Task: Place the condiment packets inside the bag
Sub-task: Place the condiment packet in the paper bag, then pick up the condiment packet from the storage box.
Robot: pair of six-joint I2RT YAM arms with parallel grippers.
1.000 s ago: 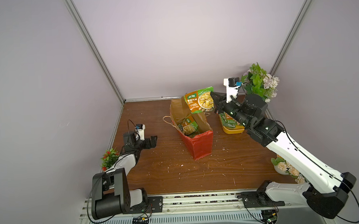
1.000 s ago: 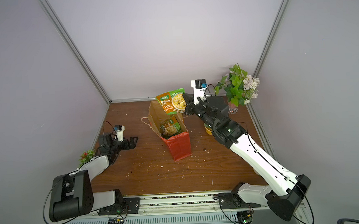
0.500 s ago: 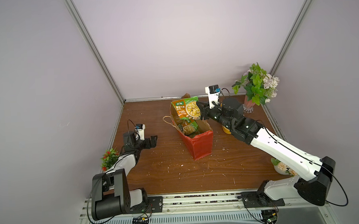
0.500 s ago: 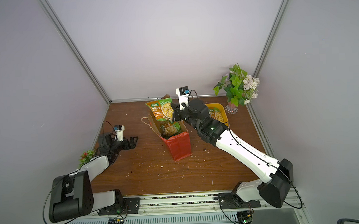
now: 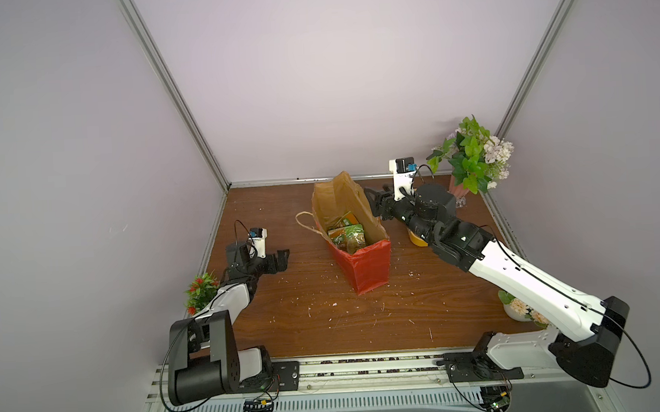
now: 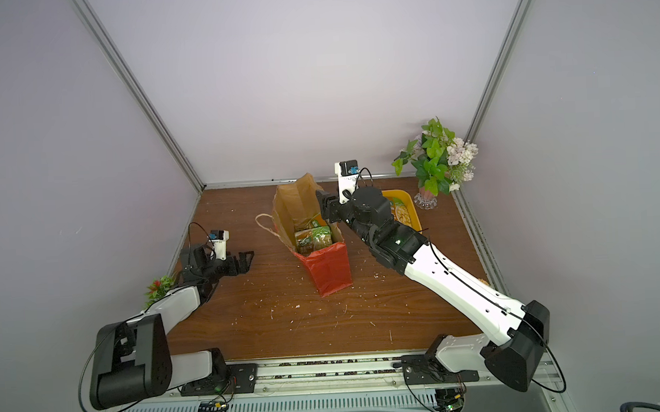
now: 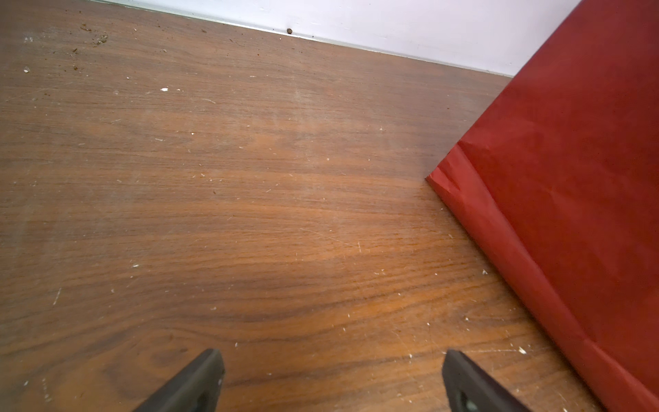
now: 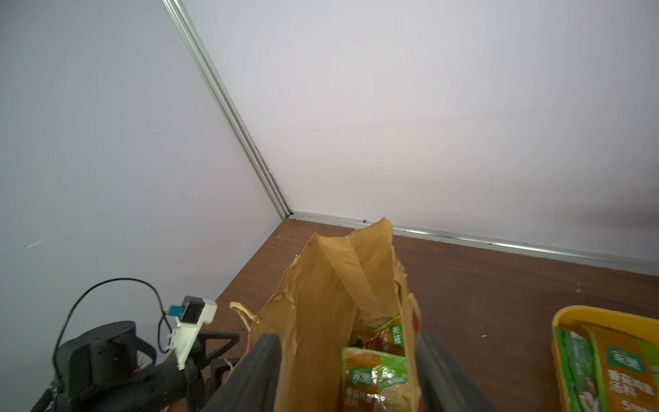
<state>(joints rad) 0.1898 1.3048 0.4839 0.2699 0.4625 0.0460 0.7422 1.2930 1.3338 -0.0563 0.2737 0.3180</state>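
The bag (image 5: 367, 269), red outside and brown inside, stands upright and open mid-table in both top views (image 6: 330, 271). Its red side fills one edge of the left wrist view (image 7: 570, 185). Several green and orange condiment packets (image 5: 347, 235) lie inside it, also seen from the right wrist (image 8: 374, 374). More condiment packets (image 8: 613, 367) lie in a yellow tub (image 6: 414, 220) beside the bag. My right gripper (image 5: 376, 202) hovers at the bag's mouth, open and holding nothing (image 8: 346, 335). My left gripper (image 5: 282, 256) rests open over bare wood left of the bag (image 7: 333, 356).
A vase of flowers (image 5: 469, 161) stands in the back right corner. A small red plant (image 5: 201, 293) sits by the left wall and a small flower pot (image 5: 520, 309) by the right wall. Walls close in three sides. Crumbs dot the wooden table (image 5: 307, 320).
My right gripper lowered a green and yellow packet to the bag mouth, then opened. The packet now lies inside the bag. The left arm stayed still.
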